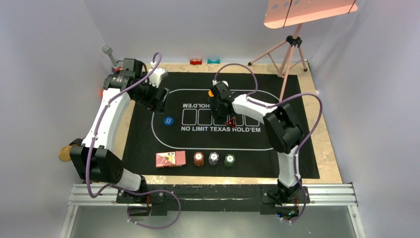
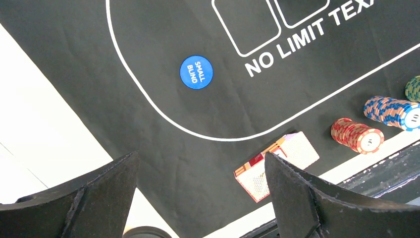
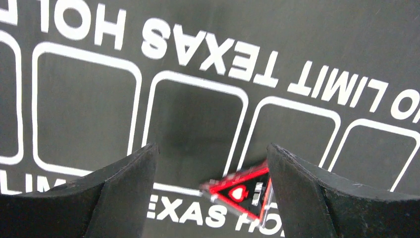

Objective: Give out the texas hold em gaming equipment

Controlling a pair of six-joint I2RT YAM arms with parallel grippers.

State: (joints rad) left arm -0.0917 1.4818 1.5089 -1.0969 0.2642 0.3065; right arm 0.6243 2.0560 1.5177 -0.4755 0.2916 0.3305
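Your right gripper (image 1: 227,117): jaws stand wide apart, tips low over the mat (image 1: 297,99), clamping nothing. The triangle marker (image 3: 240,191) lies between them, hard by the inner face of the finger (image 3: 307,198) on the right of the wrist view (touching or a hair off, can't tell). It sits on the near border of the printed box row and overlaps the lettering below it.

Right arm: base at the near rail, upper link rising to a bent elbow over the mat's right half. The forearm reaches left and toward the far side, with the wrist pitched down near the mat's middle.

Your left gripper (image 2: 200,157): jaws at full spread, nothing between them. It hovers above the mat's left part, by the curve of the white oval. Left arm: elbow swung out past the mat's left edge, forearm running up toward the far left corner, wrist folded back inward.

Count, working outward:
- triangle marker: one.
- orange disc (image 1: 211,92): one, just beyond the right wrist, partly hidden.
- blue disc (image 2: 196,72): one, reads SMALL BLIND, inside the oval's left end.
- chip stacks: three in a row outside the oval's near side, near each other but apart: red stack (image 1: 198,158), blue-grey stack (image 1: 213,158), green stack (image 1: 229,159).
- playing cards (image 1: 170,159): one red card box, just left of the red stack.
- toy blocks: two at the table's far edge, red block (image 1: 196,61) and teal block (image 1: 213,61).
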